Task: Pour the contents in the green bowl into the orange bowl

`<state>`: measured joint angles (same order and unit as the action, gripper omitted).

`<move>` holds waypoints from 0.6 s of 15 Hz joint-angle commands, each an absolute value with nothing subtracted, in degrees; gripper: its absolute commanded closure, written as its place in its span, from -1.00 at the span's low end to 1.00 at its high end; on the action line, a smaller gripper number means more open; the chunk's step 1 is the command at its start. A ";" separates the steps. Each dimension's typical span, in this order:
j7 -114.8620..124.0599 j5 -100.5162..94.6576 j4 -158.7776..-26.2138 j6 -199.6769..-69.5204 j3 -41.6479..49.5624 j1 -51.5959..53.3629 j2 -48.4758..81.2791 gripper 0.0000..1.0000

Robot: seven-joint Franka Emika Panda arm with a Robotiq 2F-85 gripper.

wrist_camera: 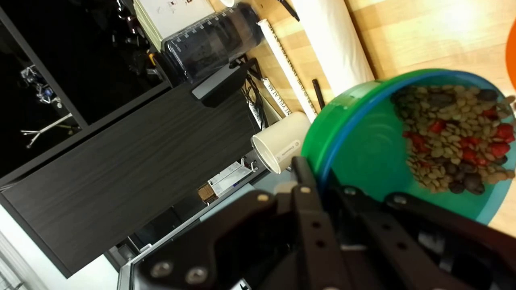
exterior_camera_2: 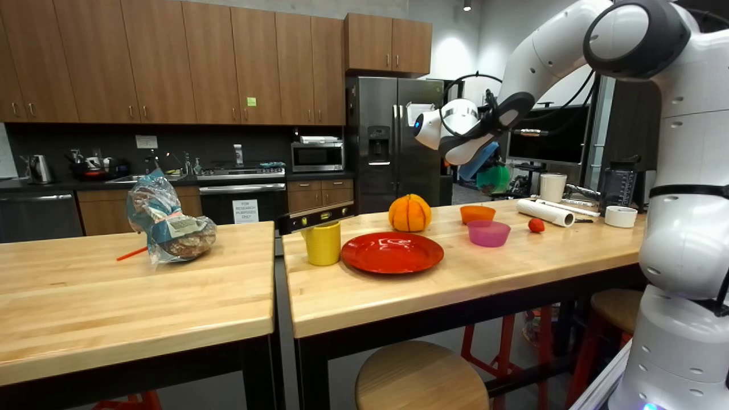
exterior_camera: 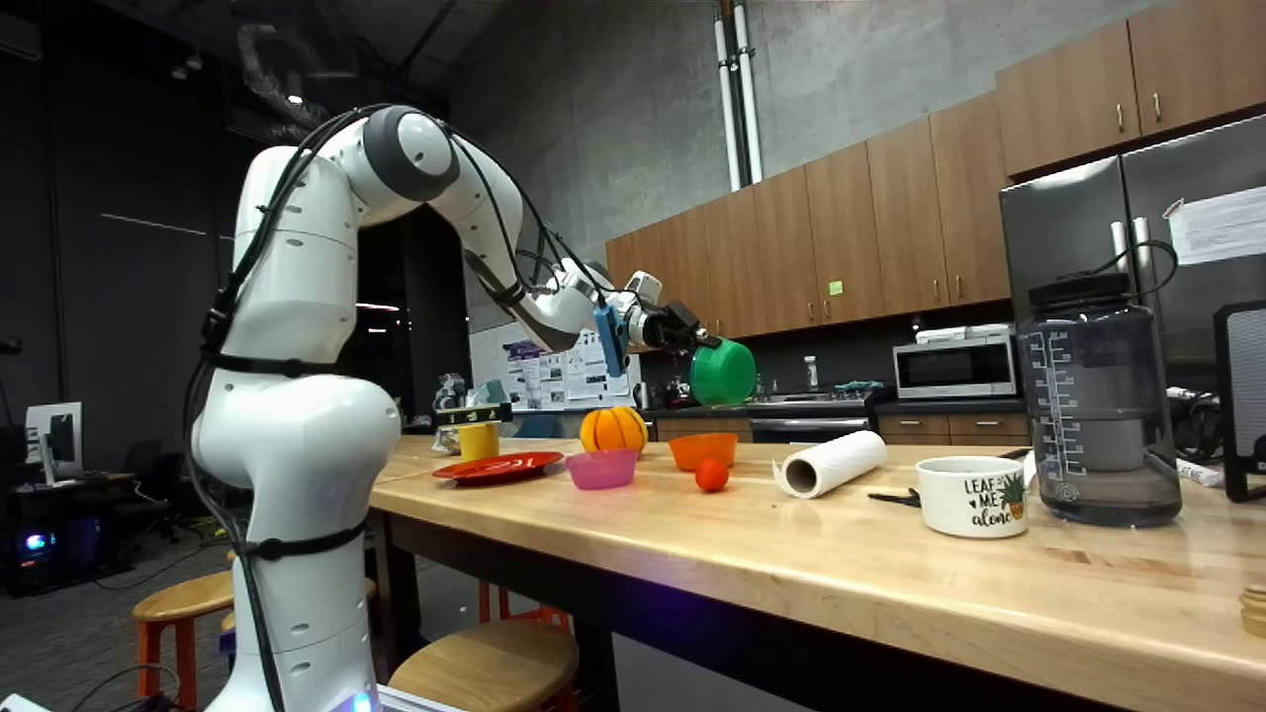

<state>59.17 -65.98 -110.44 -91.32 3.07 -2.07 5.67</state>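
The green bowl [exterior_camera: 723, 373] is held in the air, strongly tilted, above the table; it also shows in an exterior view [exterior_camera_2: 493, 179]. My gripper [wrist_camera: 318, 177] is shut on its rim. In the wrist view the green bowl [wrist_camera: 371, 153] holds a mix of seeds, red bits and dark bits [wrist_camera: 455, 141], heaped toward the right side; a few pieces lie at the rim. The orange bowl [exterior_camera: 703, 452] stands upright on the table, lower than the green bowl, and also shows in an exterior view [exterior_camera_2: 477, 214]. Only its edge [wrist_camera: 511, 56] shows in the wrist view. Its inside is hidden.
Near the orange bowl are a magenta bowl [exterior_camera_2: 488, 233], a small red ball [exterior_camera: 711, 475], a pumpkin-like orange ball [exterior_camera_2: 410, 213] and a paper roll [exterior_camera: 831, 464]. A red plate [exterior_camera_2: 393, 253], yellow cup [exterior_camera_2: 323, 245], white mug [exterior_camera: 972, 496] and dark bottle [exterior_camera: 1100, 415] stand farther off.
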 commanded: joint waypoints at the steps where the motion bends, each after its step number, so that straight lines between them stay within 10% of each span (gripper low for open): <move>1: 60.50 -68.43 -112.32 -90.10 2.59 -1.59 3.42 0.97; 9: 60.99 -70.12 -112.76 -88.82 1.65 -1.07 2.94 0.97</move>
<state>60.32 -68.58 -110.68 -89.71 2.00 -1.54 5.36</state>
